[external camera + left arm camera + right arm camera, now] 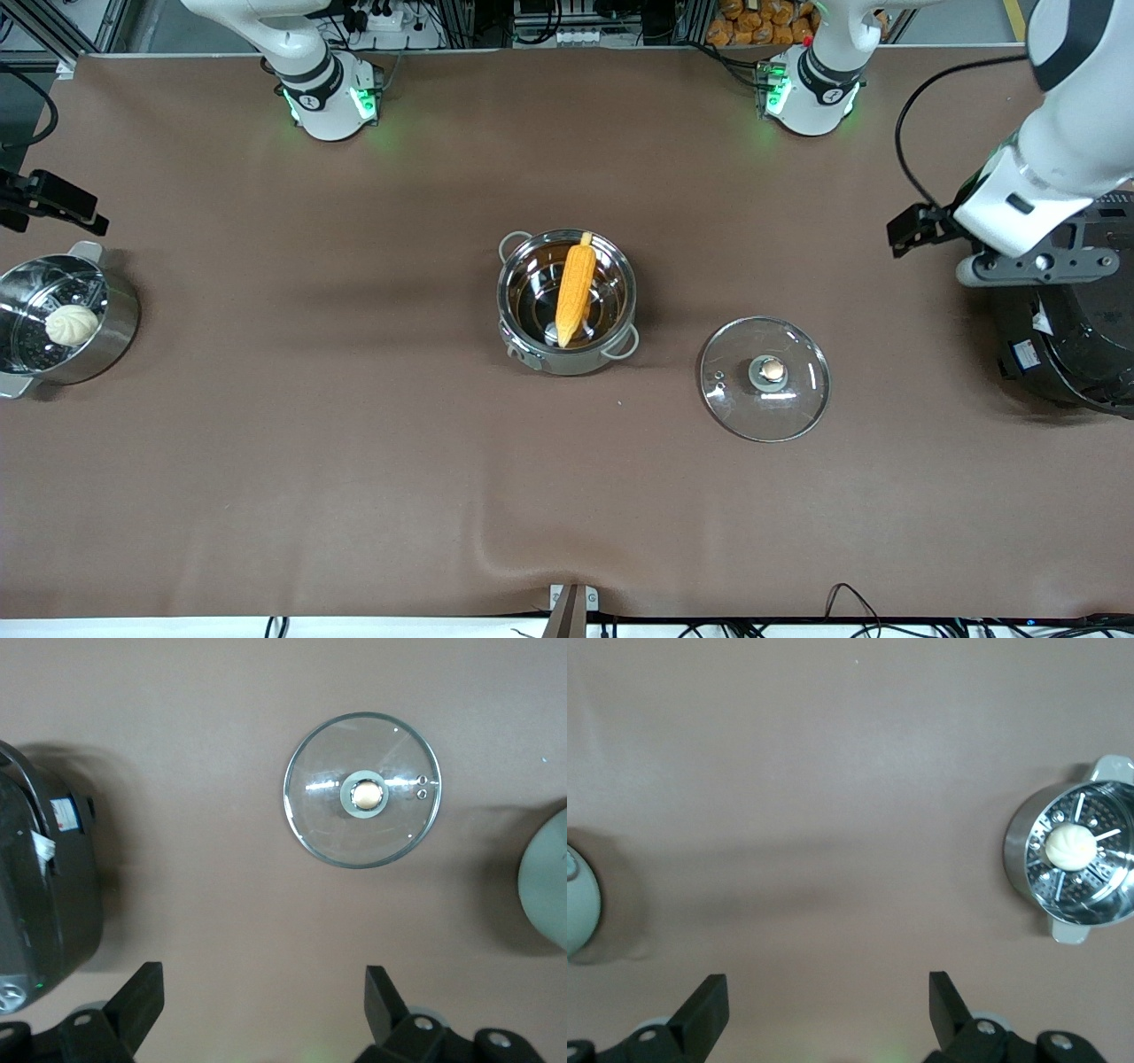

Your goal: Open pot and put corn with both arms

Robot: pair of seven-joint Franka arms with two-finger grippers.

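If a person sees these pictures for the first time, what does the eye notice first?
First, the yellow corn lying slanted in the open pot at mid-table. Then the glass lid flat on the table beside it, toward the left arm's end. Both grippers are open and empty: the left gripper near the rice cooker, the right gripper near the steamer pot.
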